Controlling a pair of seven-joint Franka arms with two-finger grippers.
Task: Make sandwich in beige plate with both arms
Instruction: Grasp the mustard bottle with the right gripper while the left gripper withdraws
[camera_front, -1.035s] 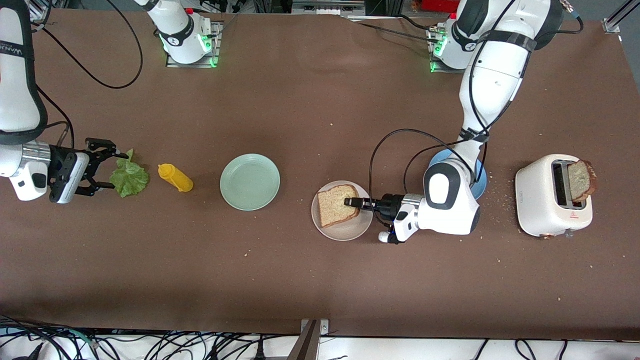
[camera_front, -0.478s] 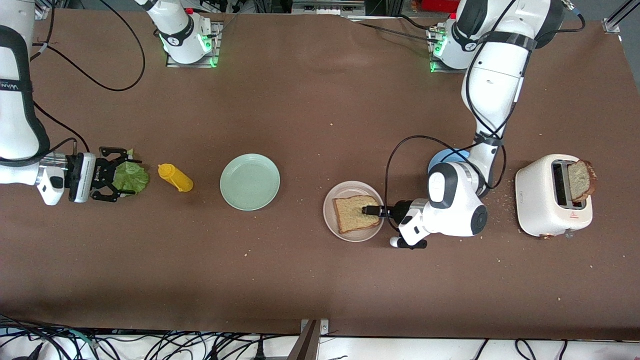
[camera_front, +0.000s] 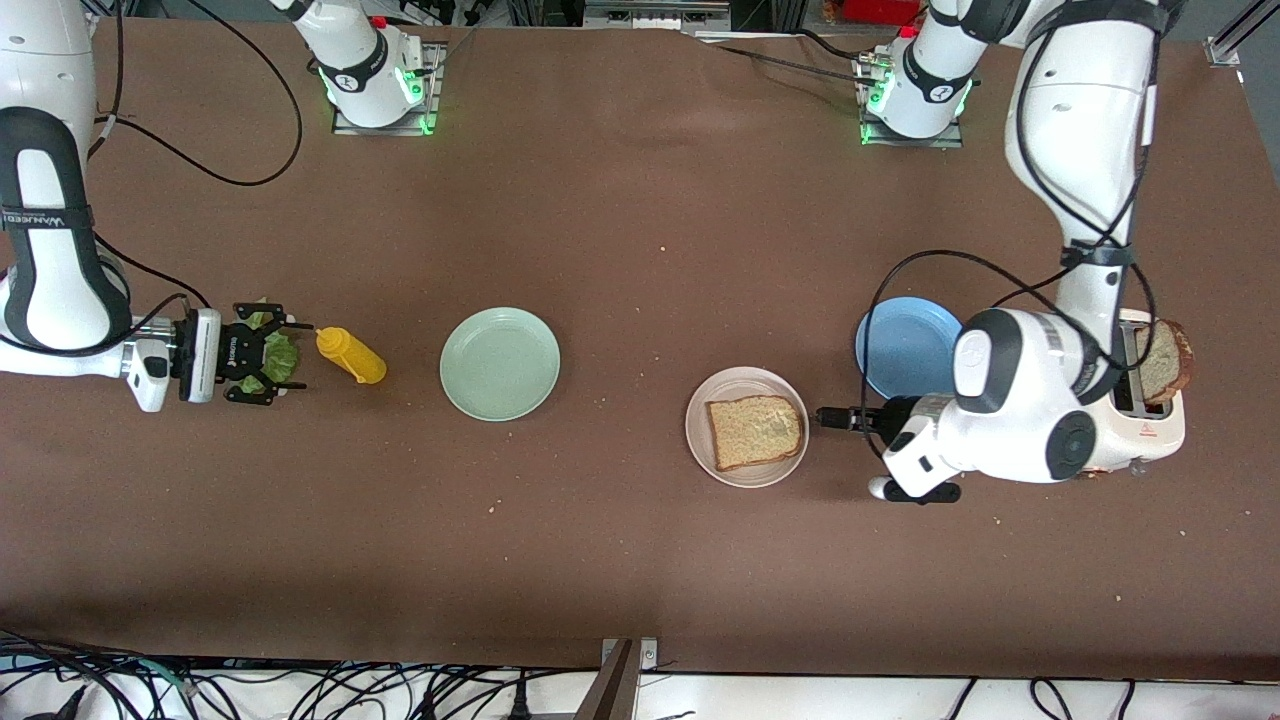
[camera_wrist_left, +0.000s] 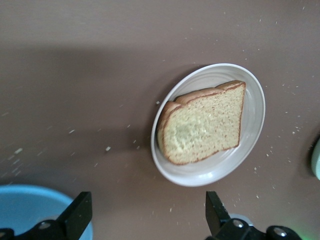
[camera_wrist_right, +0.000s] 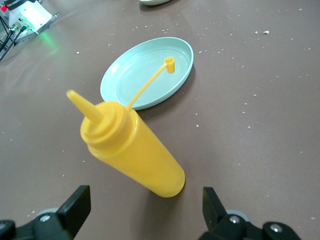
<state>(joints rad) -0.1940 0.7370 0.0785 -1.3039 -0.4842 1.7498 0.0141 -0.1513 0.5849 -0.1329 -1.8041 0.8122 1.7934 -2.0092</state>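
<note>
A brown-crusted bread slice (camera_front: 756, 432) lies flat on the beige plate (camera_front: 745, 383); the left wrist view shows the same slice (camera_wrist_left: 205, 127) and plate (camera_wrist_left: 200, 177). My left gripper (camera_front: 825, 418) (camera_wrist_left: 147, 220) hangs open and empty just off the plate's rim, toward the left arm's end. A second slice (camera_front: 1165, 360) stands in the white toaster (camera_front: 1150, 430). The green lettuce leaf (camera_front: 278, 350) lies at the right arm's end. My right gripper (camera_front: 292, 355) (camera_wrist_right: 145, 210) is open over it, fingers astride. The lettuce is hidden in the right wrist view.
A yellow squeeze bottle (camera_front: 350, 355) (camera_wrist_right: 130, 150) lies right beside the lettuce, close to the right gripper. A mint green plate (camera_front: 500, 363) (camera_wrist_right: 145, 70) sits mid-table. A blue plate (camera_front: 905, 345) (camera_wrist_left: 25, 210) lies between the beige plate and the toaster. Crumbs dot the table.
My left gripper opened, let go of the bread slice and drew back toward the toaster; plate and slice shifted that way too. My right gripper slid over the lettuce toward the bottle.
</note>
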